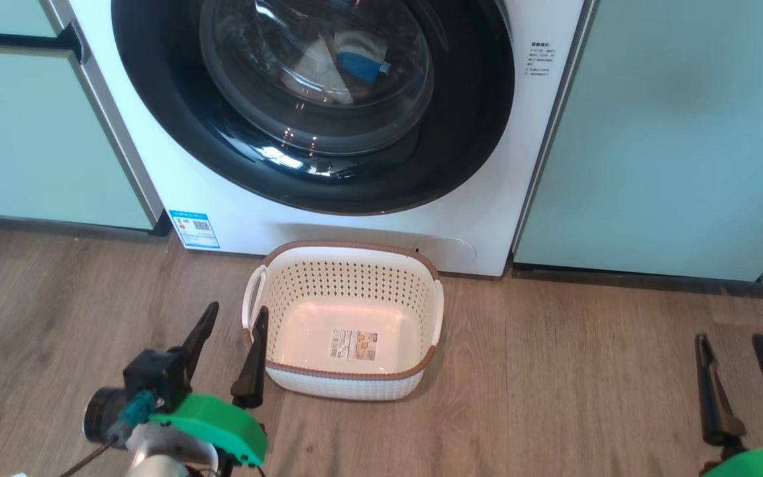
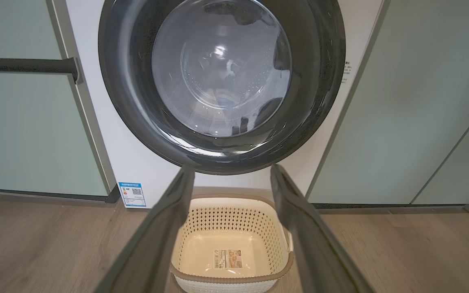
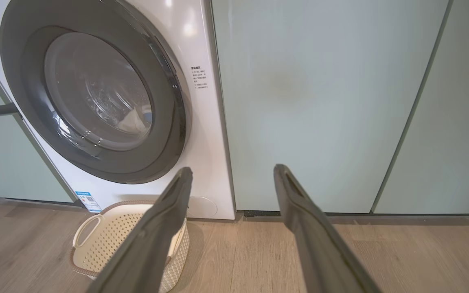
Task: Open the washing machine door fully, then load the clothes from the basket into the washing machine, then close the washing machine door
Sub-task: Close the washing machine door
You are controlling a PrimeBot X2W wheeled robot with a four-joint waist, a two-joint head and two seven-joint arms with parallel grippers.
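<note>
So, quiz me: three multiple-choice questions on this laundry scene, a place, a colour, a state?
1. The round black-rimmed glass door of the big white washing machine is: A wide open; B shut; C missing.
2. The rim of the perforated cream plastic basket is: A brown; B green; C black.
3. The pale yellow and blue clothes lie: A in the basket; B behind the door glass; C on the floor.
Answers: B, flush on the front; A, brown band on top; B, seen through the glass.

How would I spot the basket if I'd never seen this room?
Find the big white washing machine between the mint-green cabinets. On the wooden floor right before its round black door sits the basket. It alone is cream, perforated, brown-rimmed, and empty but for a label.
</note>
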